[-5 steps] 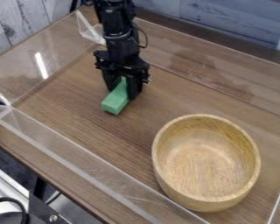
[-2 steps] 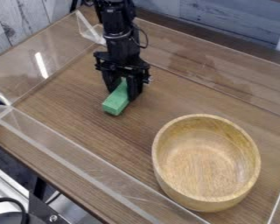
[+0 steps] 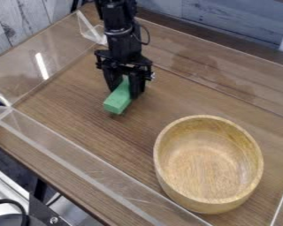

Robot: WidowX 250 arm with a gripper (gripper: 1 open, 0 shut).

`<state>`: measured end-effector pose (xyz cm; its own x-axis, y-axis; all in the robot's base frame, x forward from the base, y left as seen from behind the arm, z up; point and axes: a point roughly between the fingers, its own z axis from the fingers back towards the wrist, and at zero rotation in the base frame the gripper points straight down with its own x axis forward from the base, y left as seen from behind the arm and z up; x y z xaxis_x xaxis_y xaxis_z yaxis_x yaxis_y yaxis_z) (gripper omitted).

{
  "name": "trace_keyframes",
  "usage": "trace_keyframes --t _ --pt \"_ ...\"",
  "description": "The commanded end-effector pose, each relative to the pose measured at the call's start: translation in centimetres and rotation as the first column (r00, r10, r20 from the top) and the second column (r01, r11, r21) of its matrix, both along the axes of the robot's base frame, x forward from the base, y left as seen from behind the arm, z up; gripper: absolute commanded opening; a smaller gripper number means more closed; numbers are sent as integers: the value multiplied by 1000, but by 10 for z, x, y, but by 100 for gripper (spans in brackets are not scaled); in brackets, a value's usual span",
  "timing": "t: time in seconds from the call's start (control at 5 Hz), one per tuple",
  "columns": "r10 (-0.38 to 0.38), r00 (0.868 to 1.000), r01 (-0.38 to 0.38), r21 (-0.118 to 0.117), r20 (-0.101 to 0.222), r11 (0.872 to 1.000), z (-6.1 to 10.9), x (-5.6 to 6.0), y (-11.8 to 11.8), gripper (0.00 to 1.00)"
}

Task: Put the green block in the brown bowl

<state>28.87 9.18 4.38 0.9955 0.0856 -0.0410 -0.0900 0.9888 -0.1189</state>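
Observation:
The green block (image 3: 116, 103) is held over the wooden table at the upper left, its far end tucked between the fingers of my gripper (image 3: 124, 86). The gripper points straight down from the black arm, and its two dark fingers are shut against the sides of that end. The block's near end sticks out toward the camera, low over the table; whether it touches the wood I cannot tell. The brown bowl (image 3: 209, 120), large, round and empty, stands at the lower right, well apart from the block and the gripper.
A low clear plastic wall (image 3: 61, 163) runs along the table's near edge and around its left side. Bare wooden surface (image 3: 85, 132) lies between the block and the bowl. A grey plank wall stands behind the table.

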Motion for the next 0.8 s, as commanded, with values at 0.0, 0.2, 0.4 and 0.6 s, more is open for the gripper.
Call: trace_keyframes --t 0.0,0.2,0.4,0.6 --pt "-2 995 0 23 95 1000 35 13 -1 0" --pt "-11 993 10 14 115 1000 49 15 -12 0" --pt "-42 991 43 -3 130 999 62 13 -35 0" --pt "-82 987 85 -19 138 996 73 12 -70 0"
